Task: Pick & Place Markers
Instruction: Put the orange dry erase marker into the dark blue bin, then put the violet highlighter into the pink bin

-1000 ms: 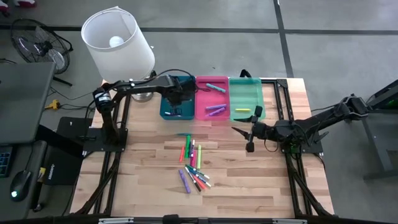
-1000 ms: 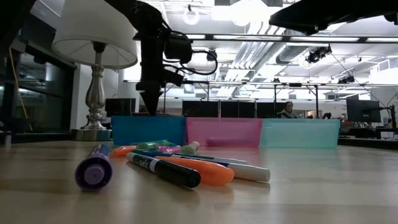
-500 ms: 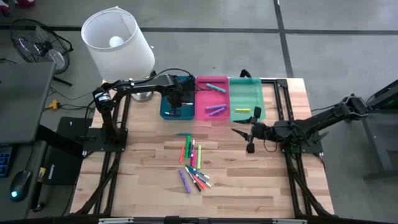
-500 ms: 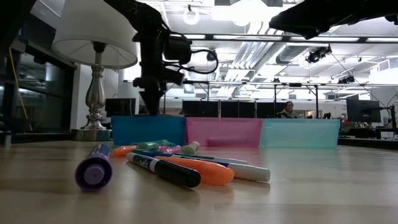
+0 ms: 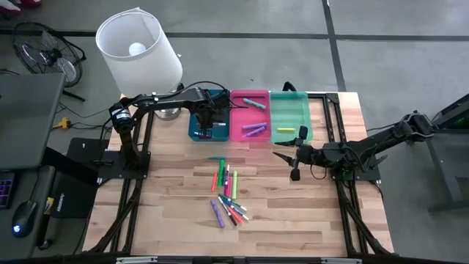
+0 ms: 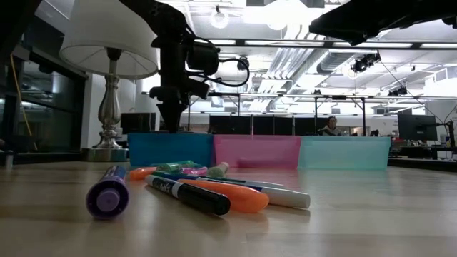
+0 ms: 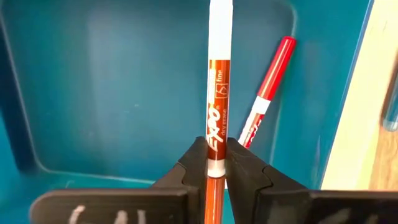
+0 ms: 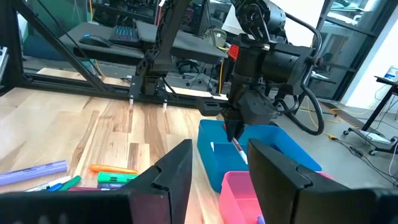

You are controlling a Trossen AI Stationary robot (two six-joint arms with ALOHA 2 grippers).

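Loose markers (image 5: 227,192) in mixed colours lie in a pile on the wood mid-table, close to the low view's lens (image 6: 207,193). My left gripper (image 5: 207,121) (image 6: 173,123) hangs over the blue tray (image 5: 195,133), shut on a white marker with an orange-red label (image 7: 219,81). A red marker (image 7: 268,87) lies on the blue tray's floor. The pink tray (image 5: 236,117) holds teal and purple markers; the green tray (image 5: 289,110) holds a yellow one. My right gripper (image 5: 293,163) (image 8: 219,155) is open, hovering right of the pile. My left gripper pinches the white marker between its two fingers (image 7: 194,163), at the barrel's white band (image 7: 215,163) next to the orange-red end. The fingers point down from above, and the marker lies crosswise to them over the blue tray.
A lamp with a white shade (image 5: 139,48) stands at the table's far left corner, beside the blue tray. The three trays sit side by side along the far edge. Bare wood lies near and left of the pile. A person sits far off in the room (image 6: 330,126).
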